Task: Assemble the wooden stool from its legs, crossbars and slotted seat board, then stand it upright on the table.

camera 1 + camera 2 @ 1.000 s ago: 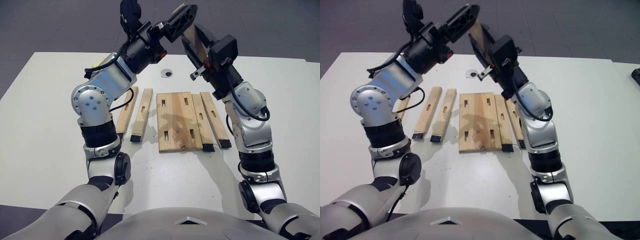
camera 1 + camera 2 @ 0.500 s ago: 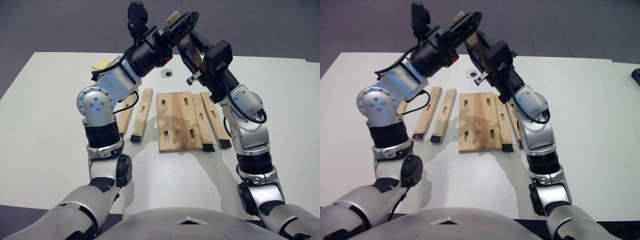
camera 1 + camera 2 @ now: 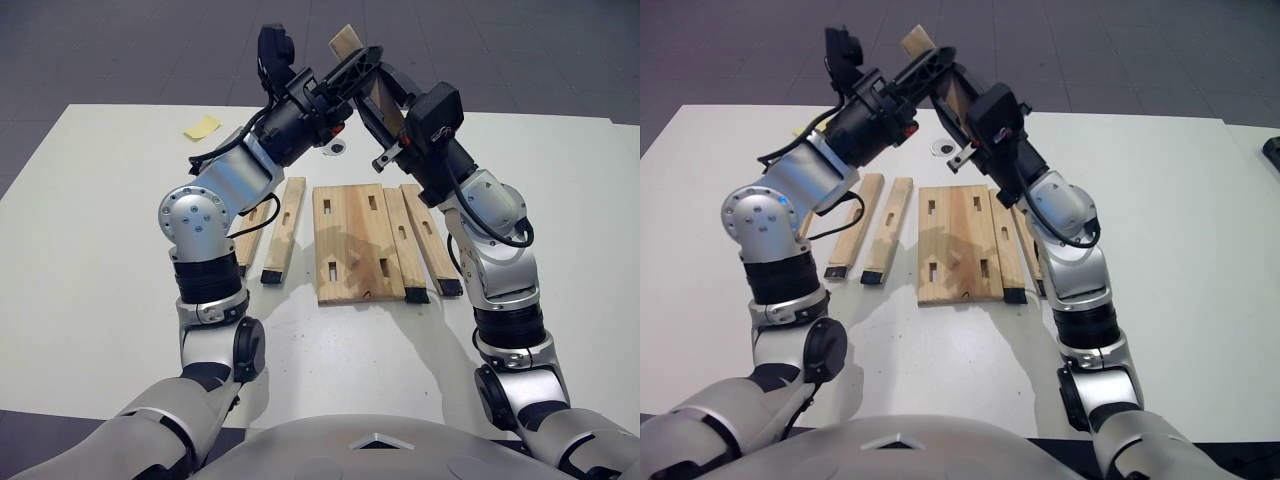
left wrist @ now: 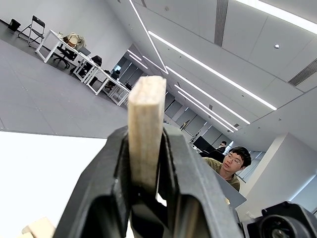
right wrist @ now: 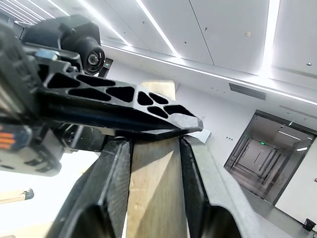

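Teamwork up high: squeezing 1 wooden bar (image 3: 346,42) tight in left jaws and right jaws together, over seat board (image 3: 355,245) and 4 slotted sticks (image 3: 283,228) lying on tabletop (image 3: 90,220).

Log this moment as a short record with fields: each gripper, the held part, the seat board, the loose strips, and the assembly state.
left gripper: shut on the wooden piece near its upper end, raised above the table
right gripper: shut on the same wooden piece, farther down it
seat board: flat on the table, four open slots, nothing fitted
left strips: three, flat, left of the board
right strips: two, flat, side by side at the board's right edge
assembly: no parts joined yet
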### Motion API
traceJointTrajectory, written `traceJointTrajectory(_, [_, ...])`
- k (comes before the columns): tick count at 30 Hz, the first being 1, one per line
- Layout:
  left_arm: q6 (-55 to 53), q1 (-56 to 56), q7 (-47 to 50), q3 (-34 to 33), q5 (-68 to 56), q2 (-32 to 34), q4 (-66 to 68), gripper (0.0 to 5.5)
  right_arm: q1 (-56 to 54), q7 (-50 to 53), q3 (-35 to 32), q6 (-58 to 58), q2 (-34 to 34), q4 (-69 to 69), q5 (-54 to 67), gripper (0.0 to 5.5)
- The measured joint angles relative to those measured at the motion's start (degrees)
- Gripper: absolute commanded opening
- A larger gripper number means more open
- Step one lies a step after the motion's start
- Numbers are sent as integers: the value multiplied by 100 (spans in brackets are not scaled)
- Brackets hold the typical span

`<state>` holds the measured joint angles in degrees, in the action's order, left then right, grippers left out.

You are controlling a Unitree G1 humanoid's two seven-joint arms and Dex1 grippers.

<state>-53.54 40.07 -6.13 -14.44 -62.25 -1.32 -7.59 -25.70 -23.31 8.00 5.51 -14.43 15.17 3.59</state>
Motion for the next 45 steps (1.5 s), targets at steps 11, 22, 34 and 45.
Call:
traceJointTrajectory(11, [565, -249, -240, 396, 682, 205, -38, 45, 13, 2, 184, -100, -156, -279, -428, 202])
traceJointTrajectory(22, [1846, -262, 36, -77, 1672, 536, 5, 42, 666, 734, 470, 479, -777, -1507, -2206, 364])
traceJointTrajectory(34, [1343, -2381, 63, -370, 2615, 2000, -1105, 42, 821, 2416, -795, 1200, -127, -892, -2358, 538])
traceJointTrajectory(45, [2081, -2659, -97, 303, 3222, 1512, -605, 42, 905, 2574, -725, 1381, 286, -751, -2267, 540])
